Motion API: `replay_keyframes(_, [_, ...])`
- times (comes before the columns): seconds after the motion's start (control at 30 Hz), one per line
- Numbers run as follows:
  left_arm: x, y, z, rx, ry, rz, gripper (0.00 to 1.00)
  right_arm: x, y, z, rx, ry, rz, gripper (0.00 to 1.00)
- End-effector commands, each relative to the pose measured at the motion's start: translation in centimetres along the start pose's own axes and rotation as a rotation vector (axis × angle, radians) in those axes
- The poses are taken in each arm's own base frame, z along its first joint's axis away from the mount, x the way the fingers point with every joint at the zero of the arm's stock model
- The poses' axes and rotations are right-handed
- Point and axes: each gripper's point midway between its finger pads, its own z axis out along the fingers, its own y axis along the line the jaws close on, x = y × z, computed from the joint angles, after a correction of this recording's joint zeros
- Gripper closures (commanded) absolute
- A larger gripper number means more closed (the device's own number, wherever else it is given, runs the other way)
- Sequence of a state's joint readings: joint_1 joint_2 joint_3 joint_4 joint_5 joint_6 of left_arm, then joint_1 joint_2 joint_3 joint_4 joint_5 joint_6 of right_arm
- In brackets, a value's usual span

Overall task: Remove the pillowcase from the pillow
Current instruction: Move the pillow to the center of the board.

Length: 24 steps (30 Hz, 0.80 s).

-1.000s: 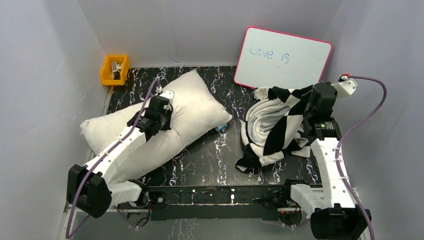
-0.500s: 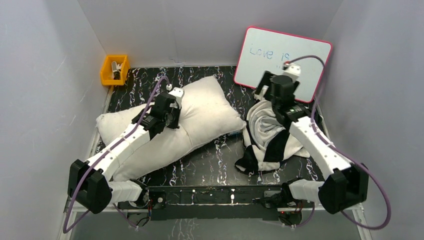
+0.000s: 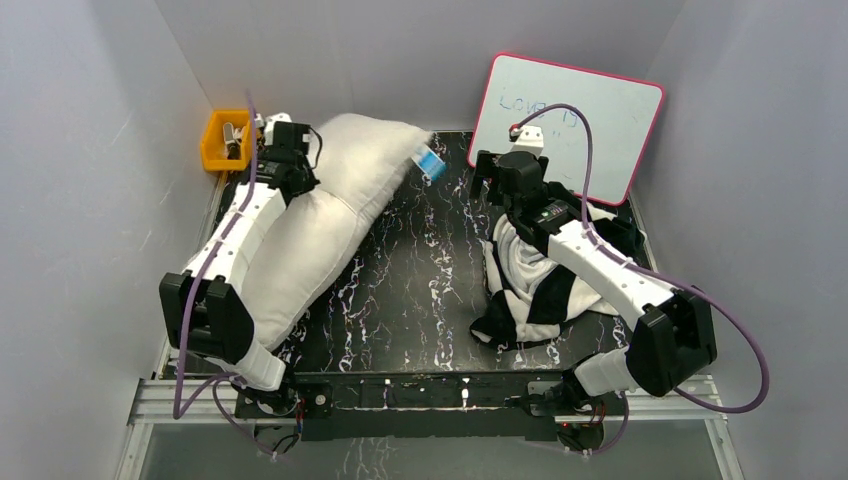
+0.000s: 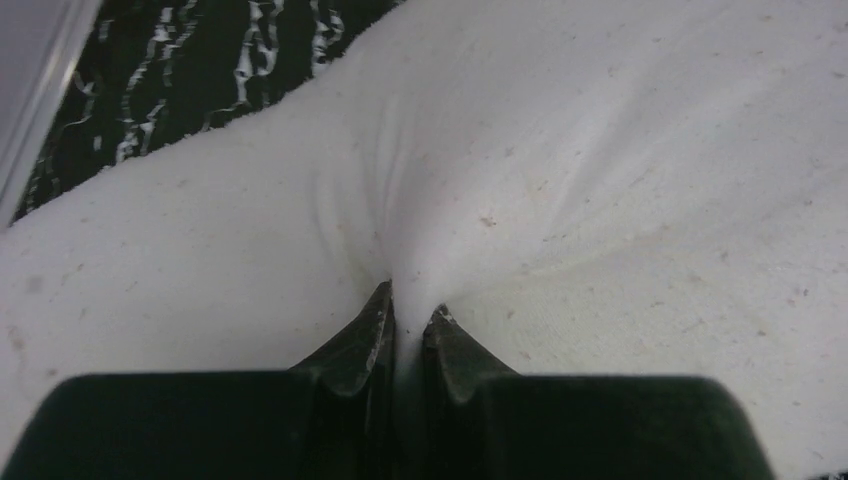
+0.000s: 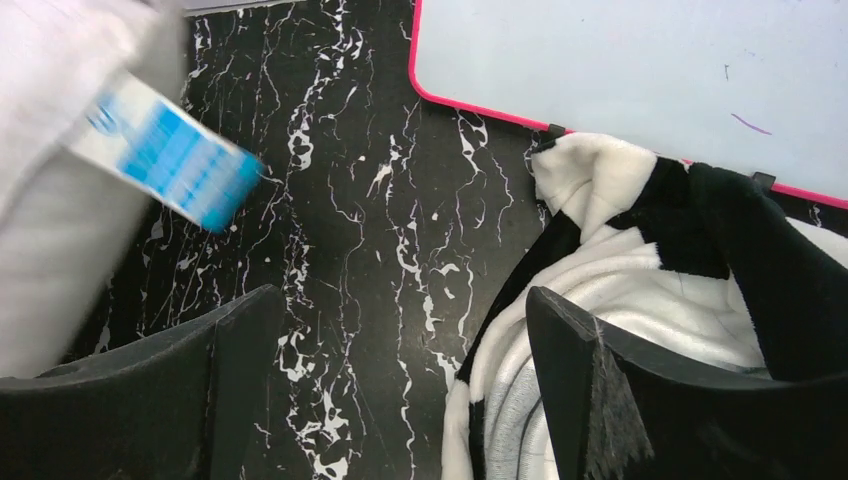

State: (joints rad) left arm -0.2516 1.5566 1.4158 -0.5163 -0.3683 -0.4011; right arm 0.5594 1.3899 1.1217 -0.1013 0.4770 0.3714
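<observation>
Plump plain white stuffed pillow (image 3: 320,220) lies at 10 o'clock on the black marbled table (image 3: 420,290), fully bare. Floppy black-and-white checkered pillowcase (image 3: 525,285) sits heaped at 3 o'clock, well apart.

Left gripper (image 4: 410,312) is clenched on a pinch of pillow fabric. Right gripper (image 5: 402,300) is spread wide, holding nothing.

Judgement: separation looks done. Settle the pillow flat before letting go, clear of the orange bin (image 3: 215,155) at 11 o'clock.

Walls: pale grey walls (image 3: 330,60) close in the back and both sides, plain and evenly lit.
Desk: black desk (image 3: 420,270) with white marble veining; a metal rail (image 3: 150,402) runs along its near edge.
Back right: pink-framed whiteboard (image 3: 600,120) leans on the wall, with faint writing.
Back left corner: small orange bin (image 3: 215,157).
</observation>
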Motion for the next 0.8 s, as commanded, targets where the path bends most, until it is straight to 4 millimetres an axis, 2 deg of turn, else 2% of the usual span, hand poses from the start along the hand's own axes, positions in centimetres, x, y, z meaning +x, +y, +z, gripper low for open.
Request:
replay_keyframes(0.0, [-5.7,5.0,-3.1,-0.207,-0.171,-0.228,1.00,-2.9,-0.2,-0.9,0.004,-0.097,0.011,0.01])
replay_keyframes(0.07, [-5.8,6.6,-4.1,-0.276,-0.176,-0.227,1.00,-2.8,-0.2,-1.0,0.003,-0.096,0.009,0.01])
replay_keyframes(0.17, [-5.2,10.4,-5.5,-0.413,-0.194,-0.229,1.00,-2.7,-0.1,-1.1,-0.009,-0.096,0.010,0.02])
replay_keyframes(0.27, [-3.8,14.4,-5.5,-0.508,-0.178,-0.258,1.00,-2.3,0.2,-1.1,-0.027,-0.086,0.009,0.02])
replay_keyframes(0.3, [-3.4,15.0,-5.5,-0.518,-0.171,-0.257,1.00,-2.0,0.3,-1.0,-0.033,-0.080,0.007,0.02])
replay_keyframes(0.37, [-3.0,15.1,-4.9,-0.493,-0.156,-0.196,1.00,-1.6,0.4,-0.7,-0.036,-0.066,0.003,0.02])
replay_keyframes(0.5, [-3.7,14.5,-3.9,-0.410,-0.173,-0.005,1.00,-1.3,0.6,-0.6,-0.043,-0.053,0.000,0.01])
replay_keyframes(0.7, [-6.9,13.7,-4.2,-0.271,-0.271,0.164,1.00,-0.9,0.3,-0.7,-0.033,-0.038,-0.006,0.01])
replay_keyframes(0.77, [-8.0,14.8,-4.4,-0.285,-0.286,0.164,1.00,-0.8,0.1,-0.7,-0.029,-0.035,-0.011,0.01])
